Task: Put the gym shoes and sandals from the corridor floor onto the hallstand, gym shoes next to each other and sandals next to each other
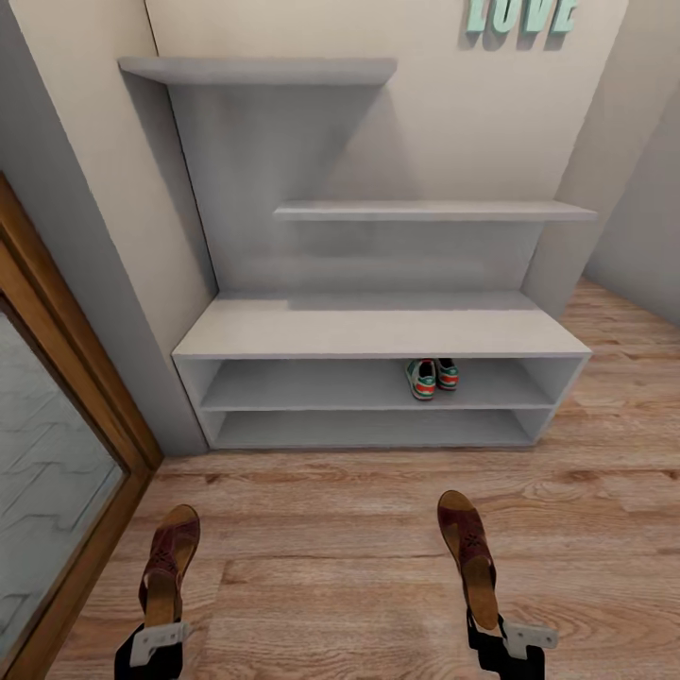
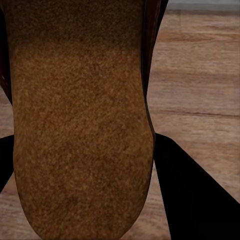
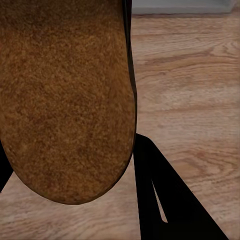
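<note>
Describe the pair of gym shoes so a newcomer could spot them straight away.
Find the long white-grey hallstand against the wall under the stepped shelves. On its upper open shelf level, right of the middle, stand the two gym shoes side by side, heels outward. They are white with green and red-orange marks, unlike the brown sandals, one in the left gripper and one in the right gripper.

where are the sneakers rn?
Head view: the sneakers sit side by side on the shoe rack's upper open shelf, right of centre, under the bench top.
</note>
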